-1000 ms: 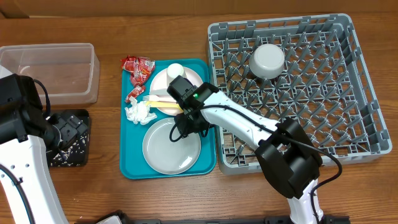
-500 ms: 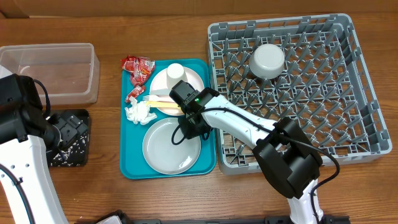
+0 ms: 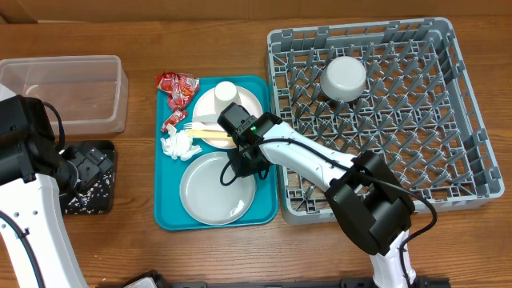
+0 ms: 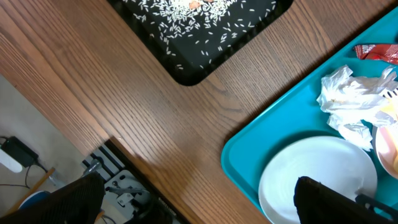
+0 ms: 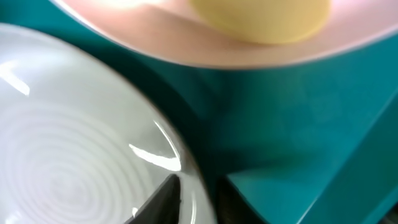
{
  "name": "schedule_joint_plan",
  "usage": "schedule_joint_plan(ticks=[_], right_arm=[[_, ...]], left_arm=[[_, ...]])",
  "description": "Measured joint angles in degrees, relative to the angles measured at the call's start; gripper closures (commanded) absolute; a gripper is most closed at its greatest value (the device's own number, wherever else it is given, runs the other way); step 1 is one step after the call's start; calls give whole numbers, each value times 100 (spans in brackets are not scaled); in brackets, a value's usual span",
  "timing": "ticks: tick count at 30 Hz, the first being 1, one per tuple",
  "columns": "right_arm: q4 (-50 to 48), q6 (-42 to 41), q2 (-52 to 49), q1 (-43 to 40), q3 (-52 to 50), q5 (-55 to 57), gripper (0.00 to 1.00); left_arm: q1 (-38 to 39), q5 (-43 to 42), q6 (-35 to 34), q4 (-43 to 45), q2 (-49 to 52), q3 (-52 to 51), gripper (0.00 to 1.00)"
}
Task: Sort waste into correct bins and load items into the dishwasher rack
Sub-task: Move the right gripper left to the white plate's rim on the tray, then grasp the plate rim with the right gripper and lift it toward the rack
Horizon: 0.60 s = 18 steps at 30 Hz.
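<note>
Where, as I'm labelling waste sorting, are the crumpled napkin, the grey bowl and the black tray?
crumpled napkin (image 3: 178, 145), overhead view, middle of the wad
grey bowl (image 3: 344, 76), overhead view, its middle
black tray (image 4: 189, 76), left wrist view, bare corner rim

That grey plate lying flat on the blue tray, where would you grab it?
By its rim. The grey plate lies flat on the teal tray, so only the thin raised edge offers purchase. Come from above at the upper right edge, nearest the right gripper, one finger inside the lip, one outside.
</note>
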<state>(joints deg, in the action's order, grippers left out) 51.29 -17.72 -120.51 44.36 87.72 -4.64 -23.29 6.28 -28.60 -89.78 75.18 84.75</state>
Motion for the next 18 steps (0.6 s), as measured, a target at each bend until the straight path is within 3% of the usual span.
schedule_joint_plan(ticks=[9,18], right_arm=[[214,-168,0,4,52,-122,96],[1652,-142,-15,-13,1241,-107,96]], left_arm=[[0,0,0,0,0,0,0],[0,-2,0,0,0,0,0]])
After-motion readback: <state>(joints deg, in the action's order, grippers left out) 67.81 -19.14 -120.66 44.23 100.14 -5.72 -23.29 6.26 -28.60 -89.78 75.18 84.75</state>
